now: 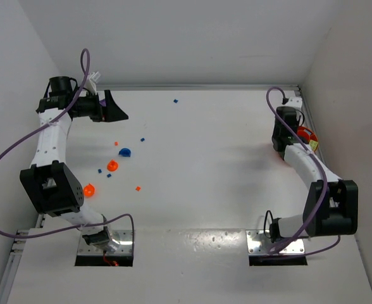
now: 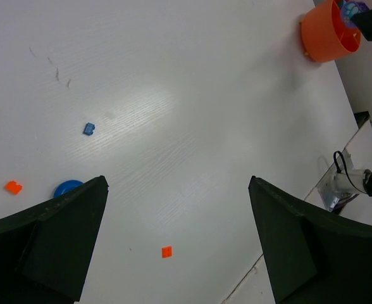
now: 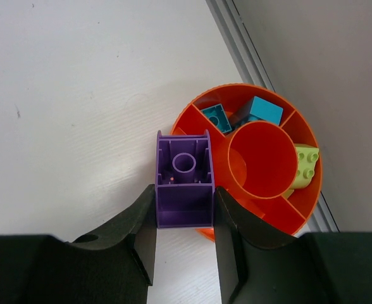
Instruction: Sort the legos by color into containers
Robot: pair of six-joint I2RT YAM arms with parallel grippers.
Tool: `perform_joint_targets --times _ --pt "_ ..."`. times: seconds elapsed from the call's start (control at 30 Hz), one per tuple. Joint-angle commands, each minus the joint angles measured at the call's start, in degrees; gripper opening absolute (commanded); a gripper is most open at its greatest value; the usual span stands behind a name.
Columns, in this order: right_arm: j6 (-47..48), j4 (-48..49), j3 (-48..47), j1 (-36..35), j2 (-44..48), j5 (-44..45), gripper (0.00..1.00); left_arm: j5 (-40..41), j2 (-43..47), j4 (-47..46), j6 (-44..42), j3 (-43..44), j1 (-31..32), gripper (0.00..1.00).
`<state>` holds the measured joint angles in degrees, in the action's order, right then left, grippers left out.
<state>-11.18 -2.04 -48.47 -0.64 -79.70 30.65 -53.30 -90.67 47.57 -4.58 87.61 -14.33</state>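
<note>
— How far along is the sorting?
— It seems well under way. The right jaws clasp a purple brick (image 3: 185, 183) at the orange bowl's (image 3: 271, 212) rim. The left jaws gape empty above bricks (image 2: 88, 129), blue and orange, loose on the worktop (image 2: 192, 95).

On your right, the bowl (image 3: 278, 212) sits against the side rail (image 3: 240, 50) of the table (image 1: 224, 164). A round cup (image 3: 262, 158) stands in its middle, with bricks in the compartments around it. The right gripper (image 3: 185, 190) clamps a brick at the bowl's rim, on the side toward the table's middle. On your left, three small cups (image 1: 112, 165) and scattered bricks (image 1: 138, 188) lie nearer you than the left gripper (image 1: 116, 107), whose jaws stand wide apart.
</note>
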Motion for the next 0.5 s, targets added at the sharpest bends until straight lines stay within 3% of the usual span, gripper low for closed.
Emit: perform_joint_targets --times 0.0,0.47 --pt "0.98 3.97 0.65 1.43 0.60 -1.39 0.00 -0.58 0.32 0.07 -1.31 2.56 0.00 1.00" --pt "1.52 5.91 1.80 4.95 -1.77 -6.31 0.00 -0.58 0.32 0.07 -1.31 3.09 0.00 1.00"
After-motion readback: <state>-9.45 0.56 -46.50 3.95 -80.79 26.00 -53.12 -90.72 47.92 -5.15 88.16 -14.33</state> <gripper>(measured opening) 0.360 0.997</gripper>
